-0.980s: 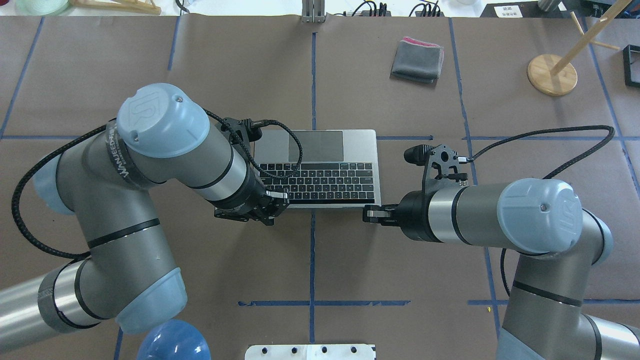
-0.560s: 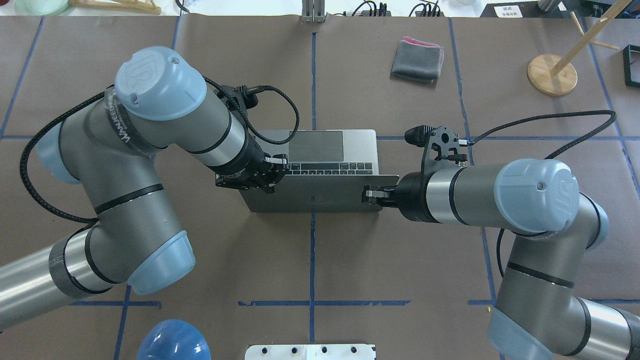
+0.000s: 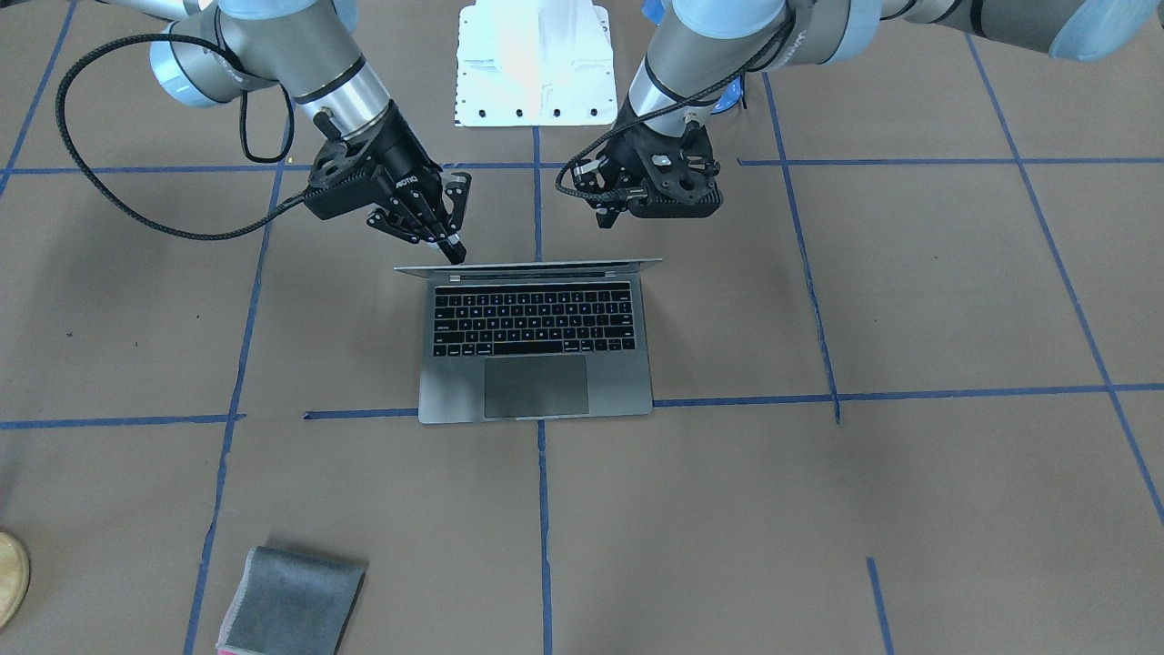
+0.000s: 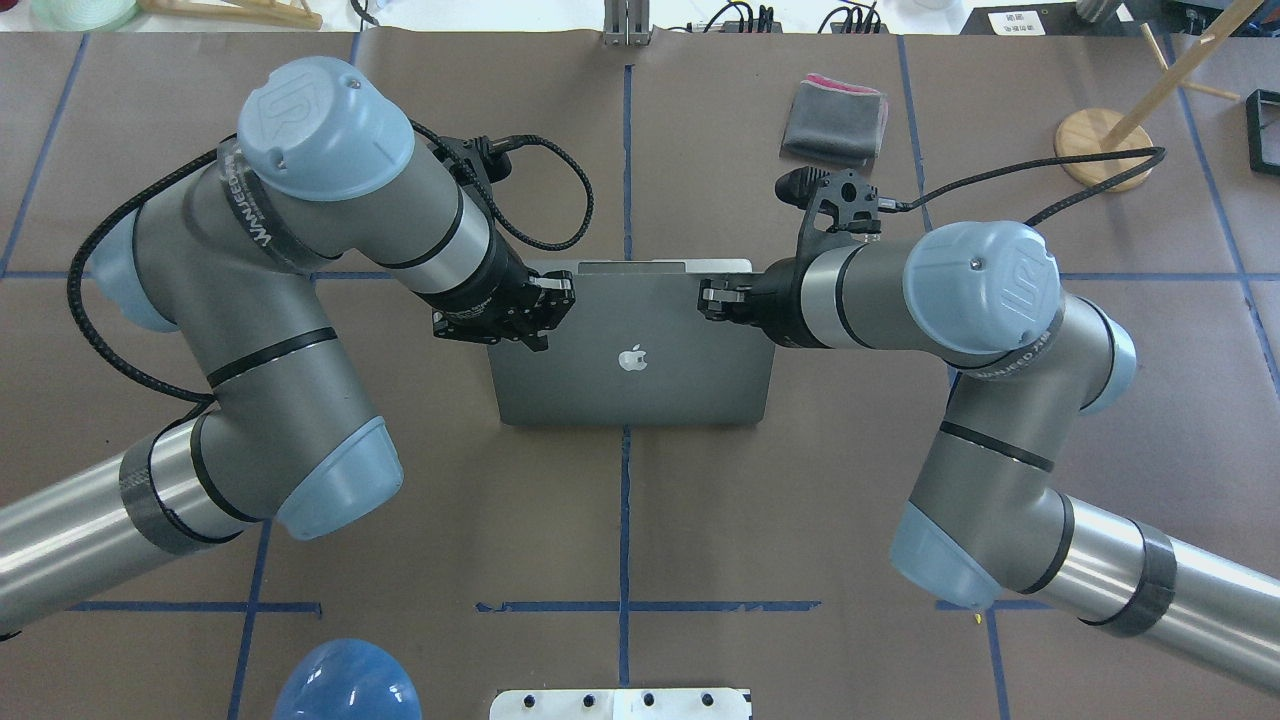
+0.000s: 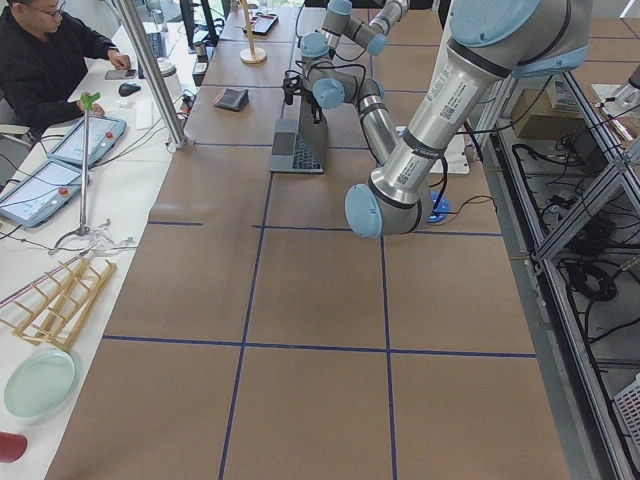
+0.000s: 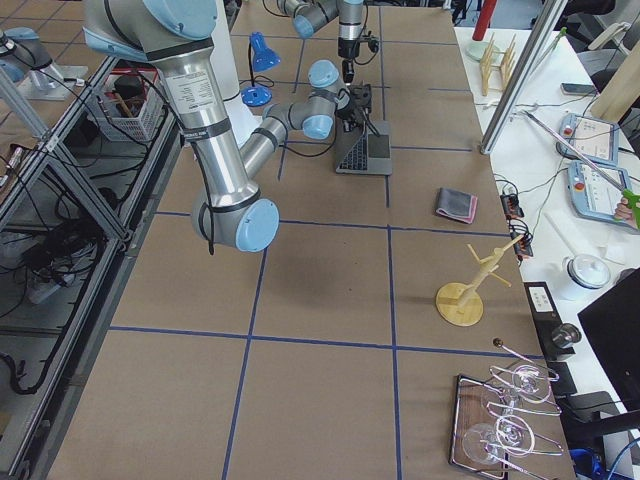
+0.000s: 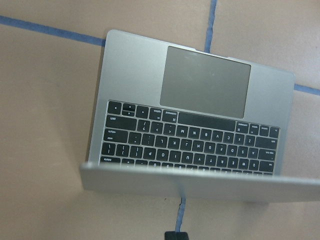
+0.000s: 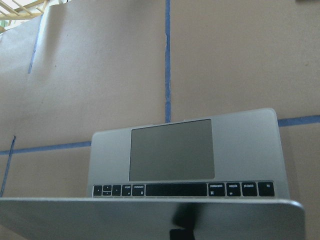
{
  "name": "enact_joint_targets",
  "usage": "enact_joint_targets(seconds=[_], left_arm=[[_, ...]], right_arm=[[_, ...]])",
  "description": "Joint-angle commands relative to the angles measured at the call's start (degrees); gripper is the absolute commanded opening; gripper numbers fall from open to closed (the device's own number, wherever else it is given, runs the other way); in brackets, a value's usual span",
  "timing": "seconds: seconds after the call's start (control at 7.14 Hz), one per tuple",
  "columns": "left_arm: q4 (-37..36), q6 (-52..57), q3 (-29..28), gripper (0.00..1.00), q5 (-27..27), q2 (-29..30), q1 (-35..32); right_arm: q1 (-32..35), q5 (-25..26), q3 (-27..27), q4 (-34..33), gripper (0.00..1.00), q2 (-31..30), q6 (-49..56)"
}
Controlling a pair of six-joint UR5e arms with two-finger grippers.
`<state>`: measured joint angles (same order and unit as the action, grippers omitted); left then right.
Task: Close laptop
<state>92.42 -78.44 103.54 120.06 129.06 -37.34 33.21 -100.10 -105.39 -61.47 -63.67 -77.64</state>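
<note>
Sitting half-shut: laptop, lid's top corners at L fingers, R fingers.

**Desk:** Which items can you not confirm?

**Operator:** Overhead, the laptop hides nearly all of its base under its own lid. I see only a thin strip at the far side. Facing the robot, the left gripper has its fingertips behind the camera mount. The bottom edge cuts the folded cloth. From the table ends, the contact is too small to judge.
</note>
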Motion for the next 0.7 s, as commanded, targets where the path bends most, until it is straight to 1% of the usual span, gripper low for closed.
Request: enact_joint_targets(seconds=[0.0, 0.28, 0.56], left_arm=[[5.0, 0.1, -7.9, 0.00, 0.0, 2.6, -1.3], [11.0, 0.2, -14.6, 0.00, 0.0, 3.3, -1.8], [13.0, 0.3, -17.9, 0.00, 0.0, 4.3, -1.8]], right_arm=[[1.3, 0.0, 3.7, 0.0, 0.00, 2.1, 0.8], [1.5, 0.0, 6.4, 0.2, 0.00, 2.5, 2.1], [1.6, 0.0, 9.9, 0.2, 0.00, 4.1, 3.2]])
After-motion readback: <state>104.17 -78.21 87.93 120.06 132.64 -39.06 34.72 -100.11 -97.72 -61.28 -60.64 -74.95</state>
